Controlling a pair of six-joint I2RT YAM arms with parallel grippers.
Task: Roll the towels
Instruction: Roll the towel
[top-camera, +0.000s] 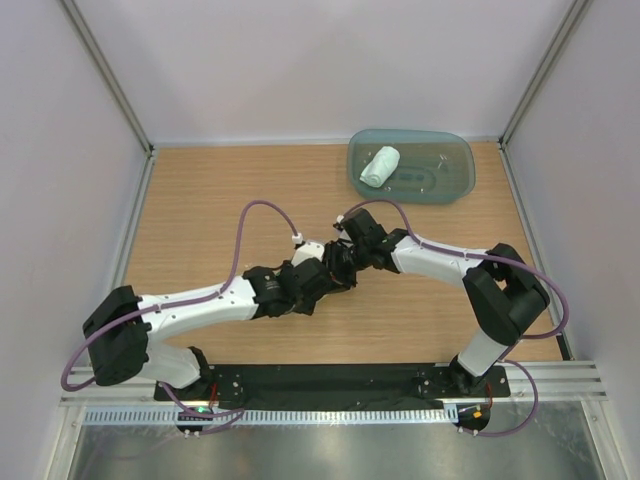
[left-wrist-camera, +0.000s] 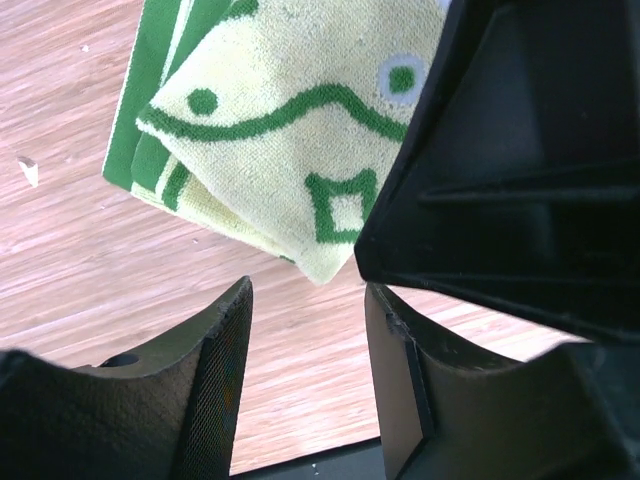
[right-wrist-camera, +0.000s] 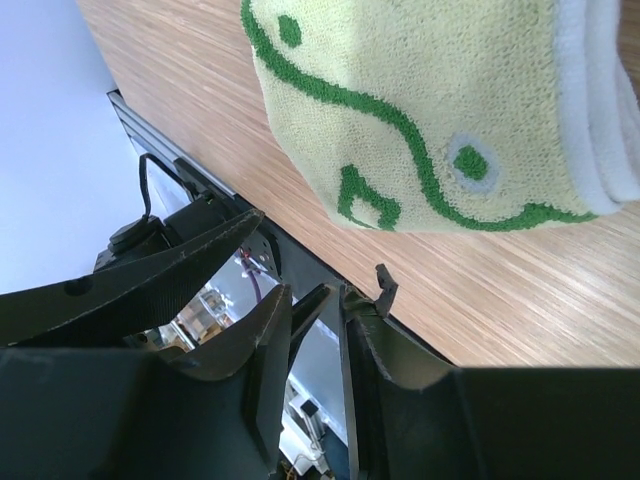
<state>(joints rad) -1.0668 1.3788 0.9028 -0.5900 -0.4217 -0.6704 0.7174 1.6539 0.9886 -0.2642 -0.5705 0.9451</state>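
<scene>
On the left, the left gripper (left-wrist-camera: 308, 345) has its fingers (left-wrist-camera: 215, 385) parted with bare bench (left-wrist-camera: 80, 260) showing through the gap, so it grips nothing. The near corner of the yellow towel (left-wrist-camera: 290, 150) lies just beyond the tips. That towel sits at mid-bench where the two arms meet. From above the wrists hide it, so only the wrist cameras show it. It lies in several layers, with green edging stacked along one side and a rounded, bulging face towards the right wrist; whether that is a loose roll or only a fold I cannot tell. It looks like light, limp terry that will sag, spring open once let go and drag on the wood grain. My judgement is that it is best pinched at the bound green edge or through all layers at a corner, with the other arm pinning the bulk. The right gripper (right-wrist-camera: 315, 325) has its fingers slightly apart, also holding nothing, with the towel just ahead of them. Far right, the pale mint-white towel (top-camera: 380, 165) lies already rolled inside the teal tray (top-camera: 455, 185). No brand, label or legible writing shows; the green wavy line, dots and diamond are only drawings.
</scene>
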